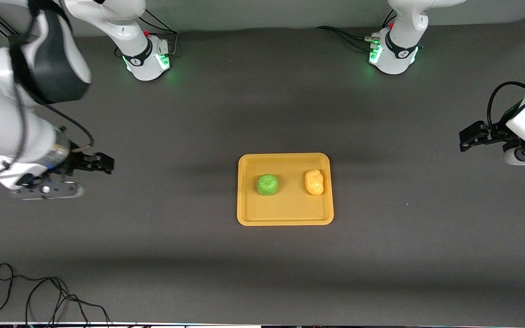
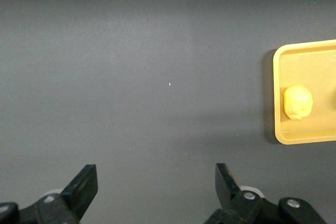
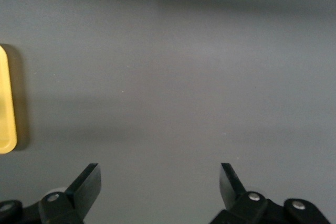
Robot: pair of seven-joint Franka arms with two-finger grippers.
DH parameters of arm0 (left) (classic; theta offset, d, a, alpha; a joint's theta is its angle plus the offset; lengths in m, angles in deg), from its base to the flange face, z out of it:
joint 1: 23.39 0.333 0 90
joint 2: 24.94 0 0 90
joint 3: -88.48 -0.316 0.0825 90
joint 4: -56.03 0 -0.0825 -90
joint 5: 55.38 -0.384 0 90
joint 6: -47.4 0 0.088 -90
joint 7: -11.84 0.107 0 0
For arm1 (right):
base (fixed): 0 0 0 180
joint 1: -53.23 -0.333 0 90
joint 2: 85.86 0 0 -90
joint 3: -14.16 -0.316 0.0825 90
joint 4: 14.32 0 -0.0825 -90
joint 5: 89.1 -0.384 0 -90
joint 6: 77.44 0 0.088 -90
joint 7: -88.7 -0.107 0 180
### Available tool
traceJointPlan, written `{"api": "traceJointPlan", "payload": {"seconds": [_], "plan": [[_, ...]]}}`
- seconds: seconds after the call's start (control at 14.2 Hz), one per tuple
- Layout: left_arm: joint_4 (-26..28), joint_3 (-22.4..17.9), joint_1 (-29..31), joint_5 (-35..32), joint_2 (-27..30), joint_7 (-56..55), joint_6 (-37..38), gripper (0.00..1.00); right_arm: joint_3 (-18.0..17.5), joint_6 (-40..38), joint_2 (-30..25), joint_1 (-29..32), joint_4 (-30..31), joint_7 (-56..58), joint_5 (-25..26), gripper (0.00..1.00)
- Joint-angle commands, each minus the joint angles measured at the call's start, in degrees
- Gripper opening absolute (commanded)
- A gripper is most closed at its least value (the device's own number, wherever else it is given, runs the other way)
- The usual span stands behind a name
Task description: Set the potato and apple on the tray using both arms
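Both pieces already sit on the tray in the middle of the bench, so to my eye the job looks done. The apple rests toward the right arm's end of the tray, the potato just beside it toward the left arm's end, apart from each other.

The right gripper hangs released over bare bench, well apart from the tray, with nothing between its spread fingers. The left gripper is likewise released and empty over the bench at its own end; its wrist view catches the potato well ahead of it, near the tray's rim.

Both pieces look like light, smooth, stiff plastic. I'd guess the round apple could roll or squirt out of a pinch, so take it across its middle; the lumpy potato is best gripped across its narrow waist
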Motion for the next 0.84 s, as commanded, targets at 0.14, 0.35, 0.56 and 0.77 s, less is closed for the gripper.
{"api": "traceJointPlan", "payload": {"seconds": [0.14, 0.35, 0.56, 0.77], "plan": [[-0.8, 0.1, 0.9, 0.6, -0.6, 1.1, 0.9, 1.00, 7.1, -1.6, -7.4, -0.6, 4.1, 3.0, -6.4, 1.00], [-0.6, 0.1, 0.9, 0.6, -0.6, 1.0, 1.0, 1.00, 8.6, -1.1, -8.6, -0.4, 4.5, 2.8, -5.9, 1.00], [-0.6, 0.1, 0.9, 0.6, -0.6, 1.1, 0.9, 1.00, 8.4, 1.3, -7.9, -0.7, 3.1, 0.5, -5.7, 1.00], [-0.6, 0.1, 1.0, 0.6, -0.6, 1.1, 0.9, 1.00, 8.1, 2.3, -7.9, -0.9, 3.6, -0.7, -5.8, 1.00]]}}
